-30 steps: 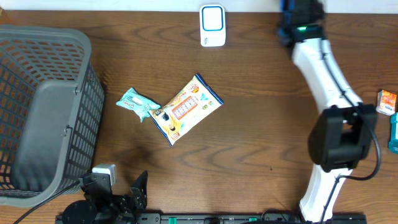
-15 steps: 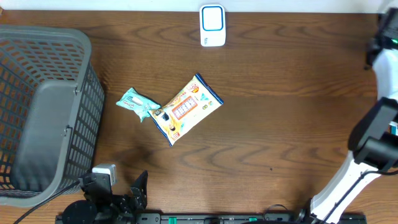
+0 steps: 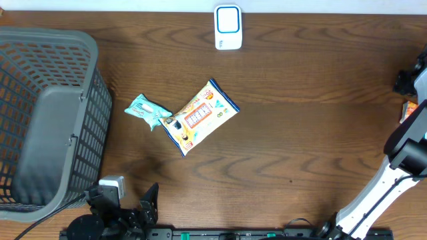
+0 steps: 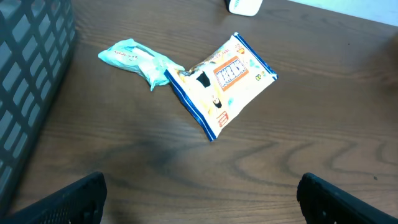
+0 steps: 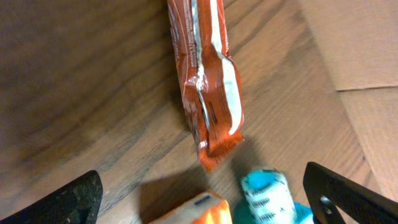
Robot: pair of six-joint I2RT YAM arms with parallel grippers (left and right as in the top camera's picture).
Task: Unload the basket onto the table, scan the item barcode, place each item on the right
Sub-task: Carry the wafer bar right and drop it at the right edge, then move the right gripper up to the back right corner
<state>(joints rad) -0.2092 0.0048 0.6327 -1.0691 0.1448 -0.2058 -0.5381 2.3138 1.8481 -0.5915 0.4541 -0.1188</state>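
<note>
On the dark wooden counter (image 3: 293, 133), the right tool (image 5: 205, 196) hangs wide and empty over the long orange foil packet (image 5: 208, 81) at the right edge. It should probably straddle the packet's middle, then present its barcode to the white-and-blue scanner (image 3: 227, 27). The left tool (image 4: 202, 193) is wide and empty too; the grey plastic mesh basket (image 3: 67, 40) shows nothing inside.

Glossy foil wrapper (image 5: 208, 93) lies on grained wooden table (image 3: 300, 133).
</note>
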